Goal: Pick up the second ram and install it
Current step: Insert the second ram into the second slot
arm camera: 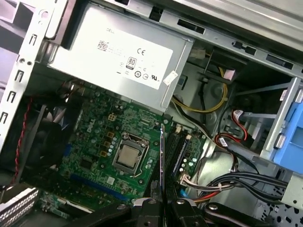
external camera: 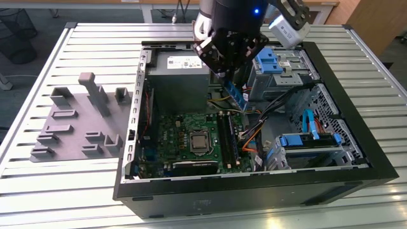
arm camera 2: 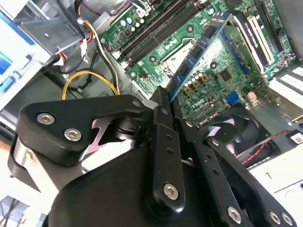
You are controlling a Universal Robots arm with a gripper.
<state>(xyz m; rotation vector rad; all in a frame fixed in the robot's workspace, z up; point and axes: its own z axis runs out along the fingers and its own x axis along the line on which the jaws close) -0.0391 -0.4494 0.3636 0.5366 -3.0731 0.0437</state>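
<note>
The second ram (external camera: 237, 94) is a thin blue stick with dark chips, hanging tilted inside the open computer case above the green motherboard (external camera: 181, 136). My gripper (external camera: 230, 76) is shut on its upper end. In the second wrist view the ram (arm camera 2: 199, 47) runs from the black fingers (arm camera 2: 161, 101) out over the board, beside the long black slots (arm camera 2: 156, 28). In the first wrist view the ram (arm camera: 162, 156) shows edge-on, just beside the slots (arm camera: 176, 149), held by the gripper (arm camera: 162, 201).
A grey power supply (external camera: 181, 71) sits at the case's back. Light-blue drive brackets (external camera: 273, 59) and a drive cage (external camera: 305, 140) stand on the exterior view's right, with cables (external camera: 254, 129) between. The processor (arm camera: 129, 156) and a fan (arm camera 2: 236, 127) lie nearby. A grey fixture plate (external camera: 76, 124) lies outside.
</note>
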